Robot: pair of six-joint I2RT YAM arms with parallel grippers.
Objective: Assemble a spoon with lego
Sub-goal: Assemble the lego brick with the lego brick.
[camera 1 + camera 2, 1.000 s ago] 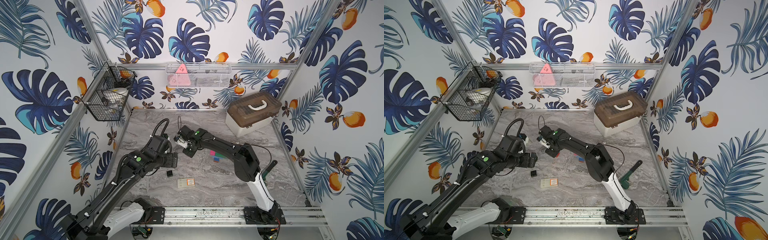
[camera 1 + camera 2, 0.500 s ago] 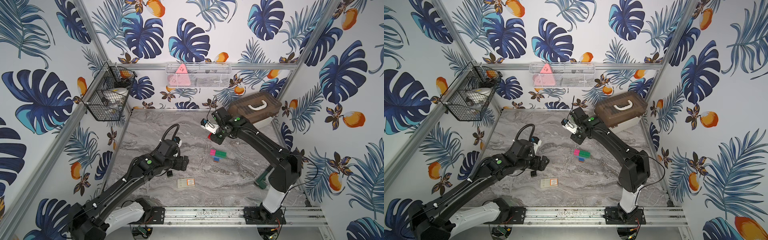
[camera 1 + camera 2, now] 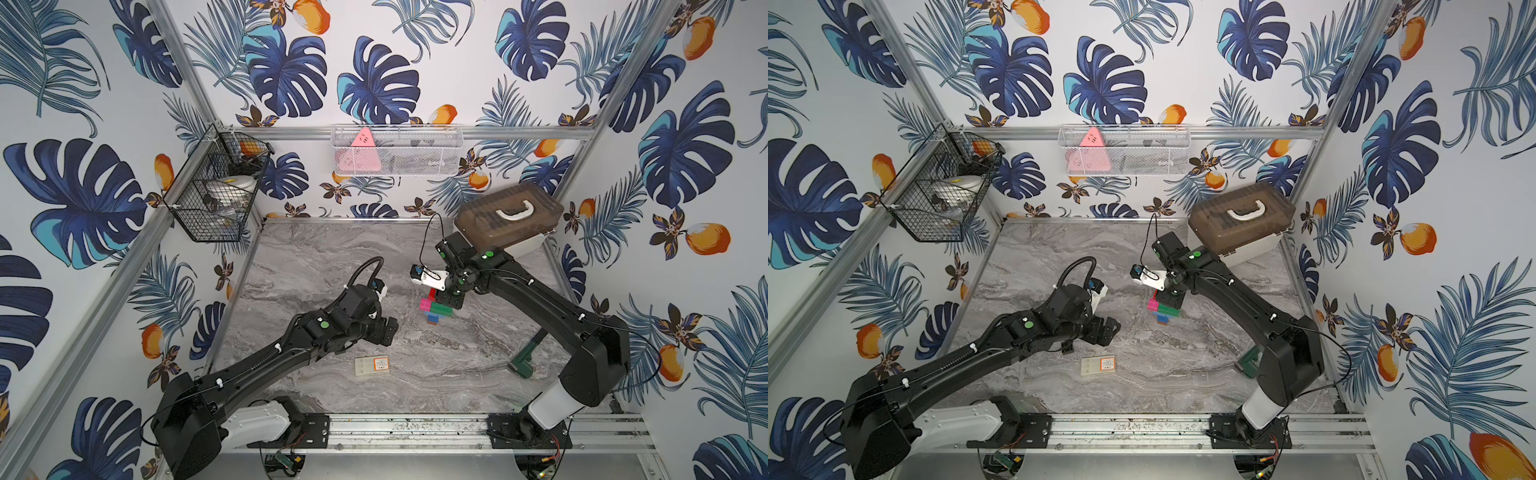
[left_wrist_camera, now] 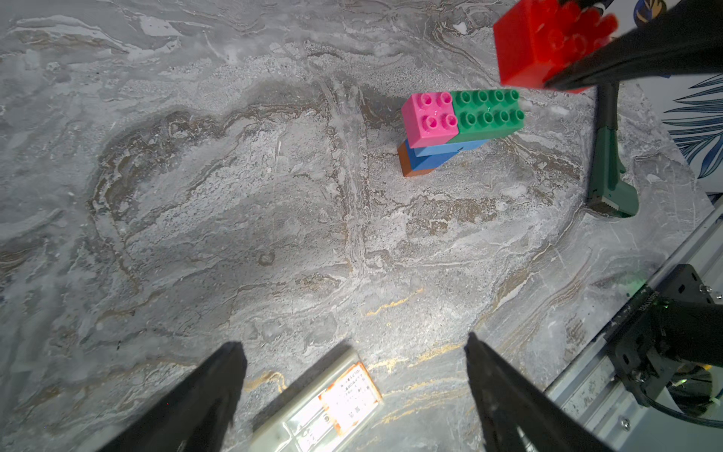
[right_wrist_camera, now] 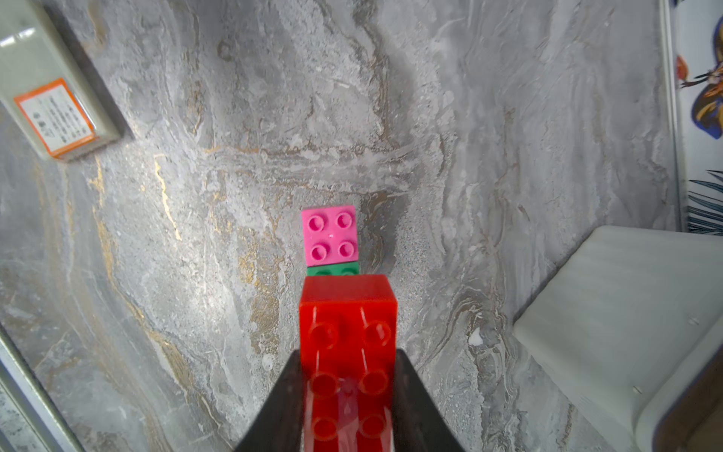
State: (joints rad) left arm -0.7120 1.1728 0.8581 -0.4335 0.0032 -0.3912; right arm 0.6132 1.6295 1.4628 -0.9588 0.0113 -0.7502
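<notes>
The partly built spoon (image 3: 435,311) stands mid-table: a pink brick (image 4: 429,117) and a green brick (image 4: 489,113) side by side on blue bricks (image 4: 450,150) and an orange one (image 4: 405,162). My right gripper (image 5: 348,354) is shut on a red brick (image 5: 348,332), studs facing its camera, held just above the green brick (image 5: 332,270) and apart from it. The same red brick (image 4: 540,43) shows raised beside the stack in the left wrist view. My left gripper (image 4: 352,346) hangs open and empty over the beige box (image 4: 324,403). A small black brick (image 3: 1066,347) lies under my left arm.
A beige box with an orange label (image 3: 372,365) lies near the front. A dark green handled tool (image 3: 525,357) lies at the right. A storage box with a brown lid (image 3: 507,220) fills the back right corner. Wire baskets (image 3: 220,195) hang on the walls.
My right arm swung from the left side of the table across to the right and rose over the stack with the red brick. My left gripper moved toward the table's middle, staying open.
</notes>
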